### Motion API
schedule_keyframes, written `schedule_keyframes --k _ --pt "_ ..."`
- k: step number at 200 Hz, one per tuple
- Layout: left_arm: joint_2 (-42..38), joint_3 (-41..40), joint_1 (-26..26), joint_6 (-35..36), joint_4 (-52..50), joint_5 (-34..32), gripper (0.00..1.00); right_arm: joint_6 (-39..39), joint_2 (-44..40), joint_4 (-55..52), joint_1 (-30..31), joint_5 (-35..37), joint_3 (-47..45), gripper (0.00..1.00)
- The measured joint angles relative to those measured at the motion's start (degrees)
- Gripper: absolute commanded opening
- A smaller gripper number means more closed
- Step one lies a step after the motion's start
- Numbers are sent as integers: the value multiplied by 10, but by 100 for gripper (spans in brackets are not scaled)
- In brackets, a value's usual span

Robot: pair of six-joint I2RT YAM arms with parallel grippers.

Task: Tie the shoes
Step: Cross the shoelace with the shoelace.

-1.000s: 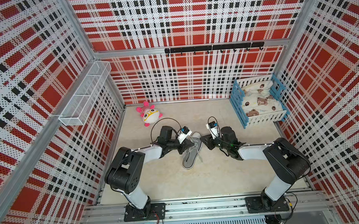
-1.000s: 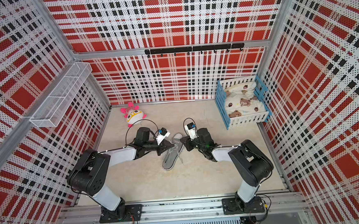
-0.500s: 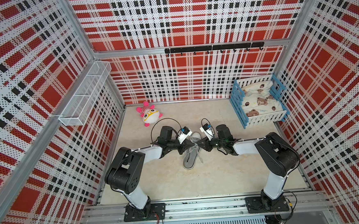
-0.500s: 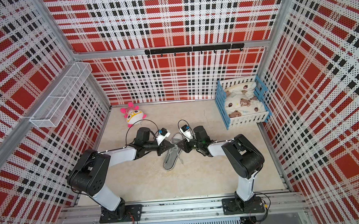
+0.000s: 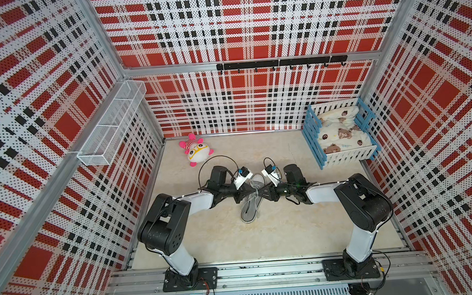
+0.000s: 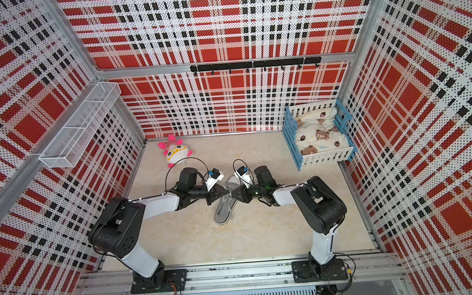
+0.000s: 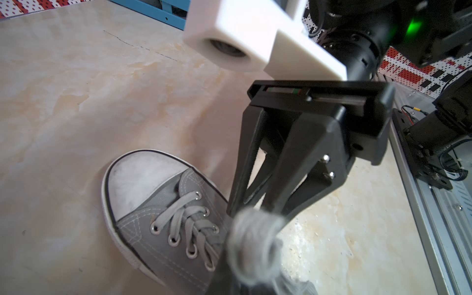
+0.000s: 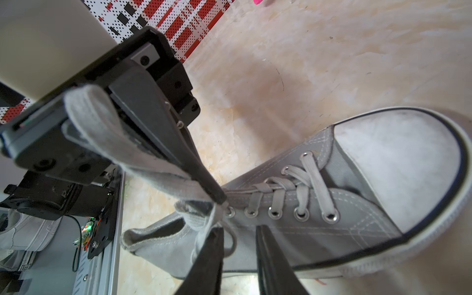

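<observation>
The grey canvas shoe lies on the floor between both arms, white toe cap toward the back wall; it also shows in the other top view. My left gripper is shut on a loop of pale grey lace over the shoe's eyelets; in the right wrist view its fingertips pinch the lace. My right gripper faces it just beside the shoe, jaws apart, with a thin bit of lace in the gap. The left wrist view shows the right gripper right above the held loop.
A pink-and-white plush toy lies at the back left. A blue and white crate with bear-print cloth stands at the back right. A wire basket hangs on the left wall. The arms' base rail runs along the front.
My right gripper has moved left to the middle of the shoe, close to the left gripper, and its jaws have parted. The left gripper has stayed put, shut on the lace.
</observation>
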Motion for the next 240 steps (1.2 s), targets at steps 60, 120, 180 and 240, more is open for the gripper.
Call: schedule_keyframes --k 60,120,180,240 --pt "0 0 0 0 0 0 0 16 14 2 0 -21 5 32" --pt "-1 0 0 0 0 0 0 47 30 36 0 -42 8 23" --pt "-2 -3 0 0 1 0 0 57 33 43 0 -36 8 0" --pt "-11 -9 0 0 3 -9 0 58 20 34 2 0 8 0"
